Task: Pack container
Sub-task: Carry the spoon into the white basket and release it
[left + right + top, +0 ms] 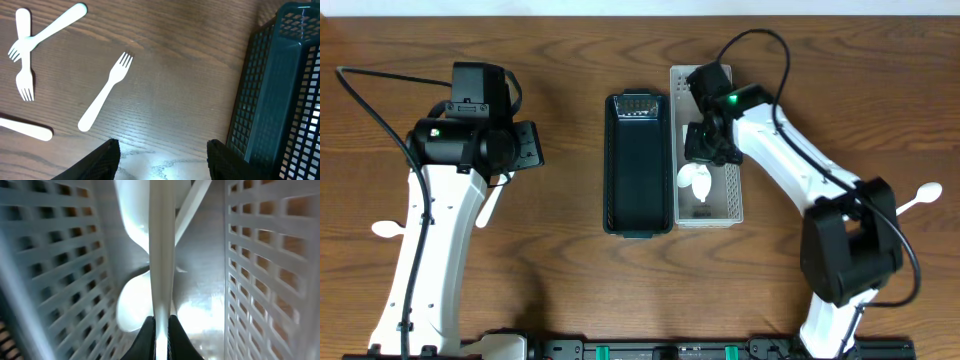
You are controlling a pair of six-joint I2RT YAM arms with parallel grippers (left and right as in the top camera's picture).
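From overhead we see the dark basket (638, 165) at mid-table, with the white basket (732, 196) touching its right side. The right gripper (705, 145) is lowered into the white basket, just right of the dark basket's far half. White spoons (698, 180) lie inside the white basket. The left gripper (525, 146) hovers over bare wood, a short way left of the dark basket. Another spoon (920, 197) lies well right of the dark basket, and one more (385, 229) lies well to its left.

In the left wrist view, the left gripper's two fingers (107, 160) stand wide apart, with nothing between them. The dark basket's mesh wall fills the right edge. On the wood away from it lie a single fork (105, 92) and two crossed forks (24, 55). The blunt end of another white handle (27, 129) shows at the frame edge.

In the right wrist view, we look down between the white basket's perforated walls. The right gripper's fingers (146, 340) are pressed together on a white utensil (161, 255), which runs straight up the frame. Spoon bowls (134, 307) rest on the basket floor beneath it.
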